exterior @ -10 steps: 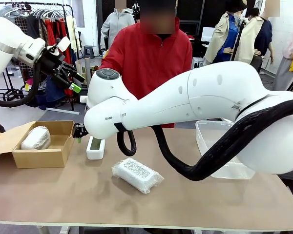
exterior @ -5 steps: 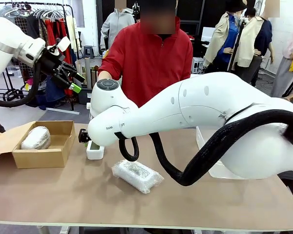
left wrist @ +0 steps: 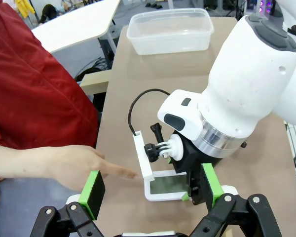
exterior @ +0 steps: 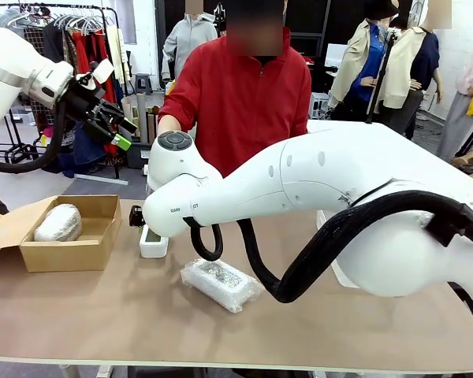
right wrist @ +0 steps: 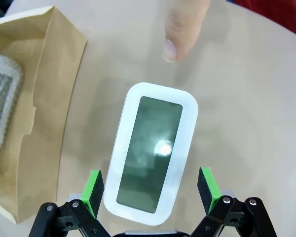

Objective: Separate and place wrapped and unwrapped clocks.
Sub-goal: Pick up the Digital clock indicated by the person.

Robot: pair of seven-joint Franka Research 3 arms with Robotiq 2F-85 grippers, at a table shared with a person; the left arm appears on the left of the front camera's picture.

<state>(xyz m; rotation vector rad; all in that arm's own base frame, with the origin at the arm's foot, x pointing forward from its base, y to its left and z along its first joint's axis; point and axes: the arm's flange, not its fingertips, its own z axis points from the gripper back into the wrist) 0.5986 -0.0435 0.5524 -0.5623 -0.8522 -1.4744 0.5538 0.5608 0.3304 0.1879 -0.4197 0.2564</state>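
Bare white clock with greenish-grey screen lies flat, screen up, on worktop near box; one wrapped clock sits inside box, second wrapped clock lies flat mid-worktop.

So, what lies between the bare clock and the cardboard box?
Nothing. In the right wrist view the table between the clock and the box is bare; the front view shows the same.

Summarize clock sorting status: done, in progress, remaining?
Done: one wrapped clock lies in the cardboard box. In hand: the right gripper hovers open over the bare clock, jaws either side, not gripping. Remaining: placing that clock, perhaps in the clear tub, plus the second wrapped clock on the table.
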